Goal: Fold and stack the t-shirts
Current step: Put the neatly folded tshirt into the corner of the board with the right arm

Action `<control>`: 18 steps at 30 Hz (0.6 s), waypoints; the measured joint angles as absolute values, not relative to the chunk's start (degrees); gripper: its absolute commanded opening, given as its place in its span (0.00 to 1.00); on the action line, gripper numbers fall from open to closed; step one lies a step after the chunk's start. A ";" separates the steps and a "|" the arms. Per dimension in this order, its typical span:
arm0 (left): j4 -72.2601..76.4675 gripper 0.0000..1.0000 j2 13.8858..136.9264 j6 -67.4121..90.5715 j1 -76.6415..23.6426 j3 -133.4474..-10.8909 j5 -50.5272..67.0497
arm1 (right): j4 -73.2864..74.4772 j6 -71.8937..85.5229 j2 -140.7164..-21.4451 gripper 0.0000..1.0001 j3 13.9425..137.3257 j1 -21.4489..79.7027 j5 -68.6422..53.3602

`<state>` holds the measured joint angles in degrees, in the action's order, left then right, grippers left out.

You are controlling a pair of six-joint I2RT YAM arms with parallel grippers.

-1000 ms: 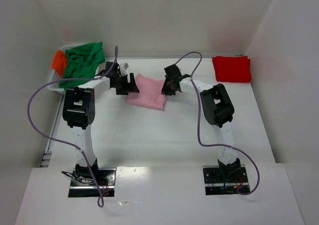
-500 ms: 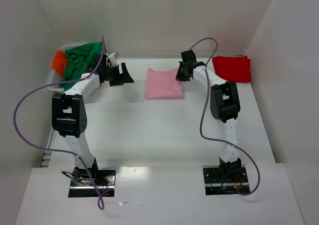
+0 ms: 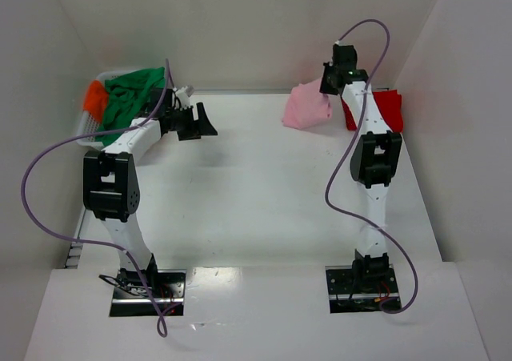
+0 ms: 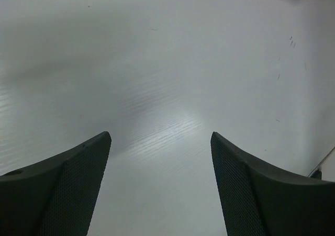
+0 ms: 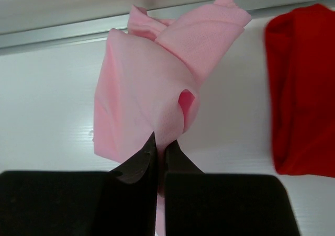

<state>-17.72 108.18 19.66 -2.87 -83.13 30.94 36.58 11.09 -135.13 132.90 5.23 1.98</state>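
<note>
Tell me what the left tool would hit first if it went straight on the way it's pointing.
Most likely the bare table: the open left tool tilts down toward it with nothing between. The pink t-shirt only shows at the far edge of its wrist view, well beyond.

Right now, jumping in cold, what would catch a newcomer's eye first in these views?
The pink t-shirt hangs bunched, pinched in the shut right hand at the far right of the table, just beside the folded red t-shirt. At the far left, the green t-shirt and orange t-shirt lie heaped in a white basket, with the open left hand empty nearby.
</note>
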 measured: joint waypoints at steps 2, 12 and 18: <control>-17.76 0.84 108.18 19.68 -2.83 -83.13 31.00 | 37.76 10.13 -136.09 0.00 134.98 3.31 2.68; -18.87 0.84 108.14 20.18 -2.70 -82.87 31.03 | 42.26 7.14 -140.31 0.00 142.23 -7.07 9.50; -19.51 0.84 108.14 21.93 -2.70 -82.83 31.11 | 43.66 6.50 -140.44 0.00 144.46 -10.74 12.43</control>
